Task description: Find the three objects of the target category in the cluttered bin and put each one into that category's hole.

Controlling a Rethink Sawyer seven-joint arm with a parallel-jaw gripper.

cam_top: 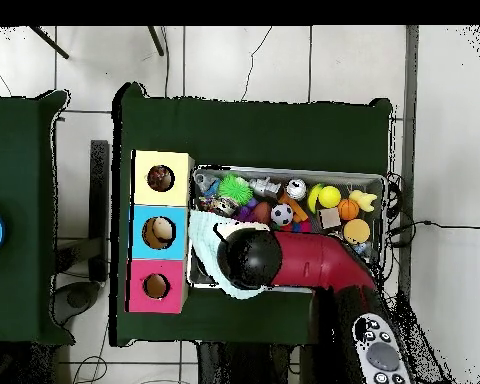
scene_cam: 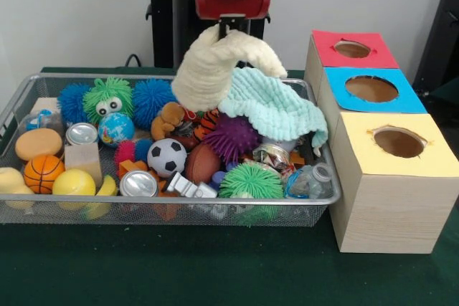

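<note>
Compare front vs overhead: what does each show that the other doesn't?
Front only: the gripper shut on a cream cloth lifted above the bin, with a mint cloth draped beneath it. Overhead only: something lying inside the blue box hole, and the arm covering the gripper. Both: the bin of toys and the red, blue and yellow boxes beside it.
</note>
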